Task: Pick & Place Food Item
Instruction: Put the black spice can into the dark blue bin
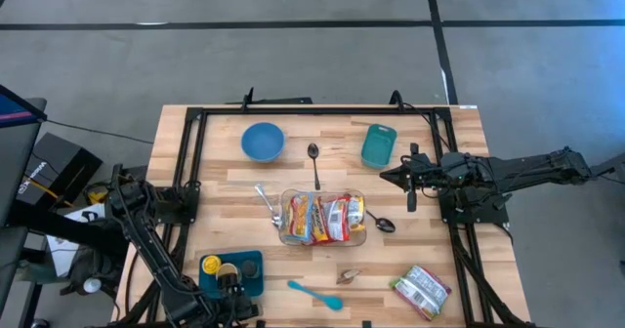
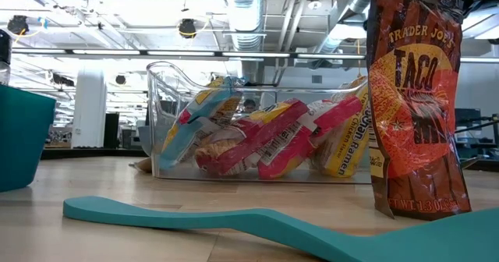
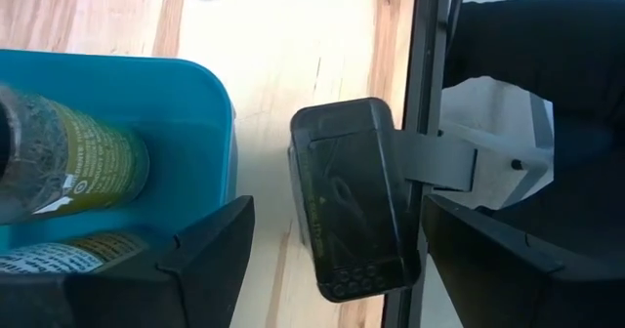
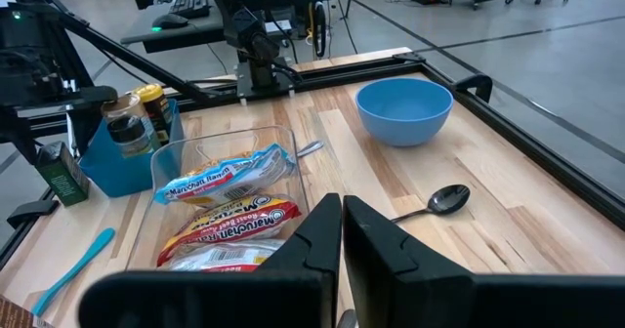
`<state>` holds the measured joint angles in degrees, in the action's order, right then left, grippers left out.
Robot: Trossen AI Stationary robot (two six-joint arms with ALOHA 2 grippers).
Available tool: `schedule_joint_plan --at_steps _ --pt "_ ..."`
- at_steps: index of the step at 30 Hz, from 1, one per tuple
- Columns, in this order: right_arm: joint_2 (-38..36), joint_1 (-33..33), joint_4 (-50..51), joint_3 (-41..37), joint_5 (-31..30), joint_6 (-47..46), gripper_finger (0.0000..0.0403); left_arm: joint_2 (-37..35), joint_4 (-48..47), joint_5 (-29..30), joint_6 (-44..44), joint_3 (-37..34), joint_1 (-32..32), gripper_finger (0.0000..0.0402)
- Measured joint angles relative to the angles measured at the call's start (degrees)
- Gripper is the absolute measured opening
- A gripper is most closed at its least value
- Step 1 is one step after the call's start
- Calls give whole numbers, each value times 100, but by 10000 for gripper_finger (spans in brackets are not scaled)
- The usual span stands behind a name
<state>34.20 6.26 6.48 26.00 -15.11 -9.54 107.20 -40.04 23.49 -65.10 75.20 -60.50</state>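
Wooden slats are forming the bench (image 1: 293, 138), which is being framed by black rails over a grey floor. At its centre a clear container (image 1: 285, 214) is holding ramen packets (image 1: 322, 218); a packet in the right wrist view is reading "Maruchan Ramen". A taco seasoning pouch (image 1: 423, 290), printed "TRADER JOE'S TACO", is standing upright at the front centre; this is being judged the likely food item still to be placed.

The right hand (image 1: 387, 177) is being held with its fingers closed on nothing, above the bench just right of the container, pointing toward it. The pouch is standing well apart from it, toward the front edge, so the right arm is being judged the nearer one and would have to reach toward the front centre.

The left hand (image 3: 322, 269) is being held open and empty at the front left, beside a teal bin (image 1: 248, 266) containing jars (image 1: 219, 267); the jar labels cannot be read.

A blue bowl (image 1: 263, 141), a teal tray (image 1: 379, 144), a spoon (image 1: 313, 156) and a teal spatula (image 1: 317, 293) are also resting on the bench.
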Motion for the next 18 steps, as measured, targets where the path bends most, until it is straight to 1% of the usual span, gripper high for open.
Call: schedule_joint_plan --at_steps 18 --pt "0 4 2 0 0 0 10 -2 -301 -13 72 -9 125 289"
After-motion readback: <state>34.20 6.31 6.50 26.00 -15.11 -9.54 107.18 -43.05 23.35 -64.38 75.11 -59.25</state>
